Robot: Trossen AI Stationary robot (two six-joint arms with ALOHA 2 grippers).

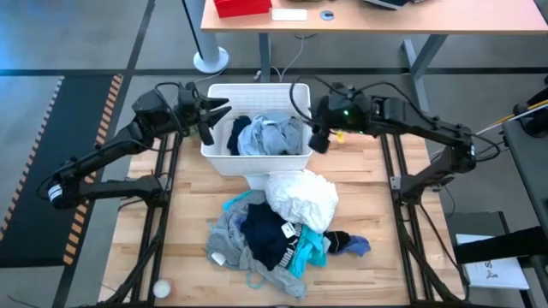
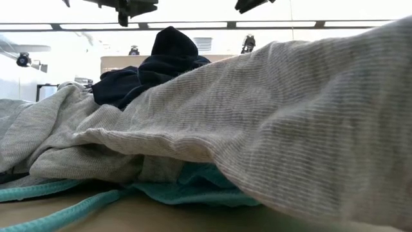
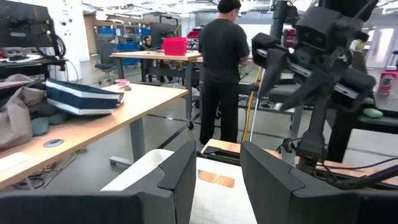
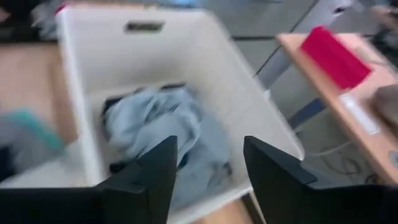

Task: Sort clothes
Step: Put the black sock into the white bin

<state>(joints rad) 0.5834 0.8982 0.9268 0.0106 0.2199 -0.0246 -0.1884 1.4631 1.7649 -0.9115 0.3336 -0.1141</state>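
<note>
Clothes lie in two groups: one pile (image 1: 278, 231) mid-table with a white piece (image 1: 301, 198), a navy top (image 1: 265, 233), grey (image 1: 229, 239) and teal (image 1: 308, 251) pieces and a dark sock (image 1: 347, 244), and pale blue and dark pieces (image 1: 265, 137) inside the one white bin (image 1: 257, 162). Right gripper (image 1: 318, 137) hangs over the bin's right rim, fingers (image 4: 273, 174) parted, holding nothing. Left gripper (image 1: 214, 115) hovers at the left rim, fingers (image 3: 186, 180) apart, empty. The navy top carries white lettering, too small to read.
</note>
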